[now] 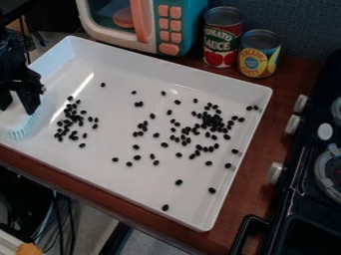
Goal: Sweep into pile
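Observation:
At the left edge of the camera view, the gripper (19,99) hangs over the tray's left end, shut on a white brush (13,115) with pale blue bristles. The bristles are low at the tray's left side. Many small black beans lie in the white tray (100,154). One loose cluster of beans (72,118) is just right of the brush. A denser heap of beans (212,120) lies toward the right side, and single beans are scattered between and in front of these groups.
Behind the tray stand a toy microwave (150,25), a tomato sauce can (222,37) and a yellow-blue can (258,54). A black toy stove (299,199) with pale knobs is at the right. The tray's raised walls surround the beans.

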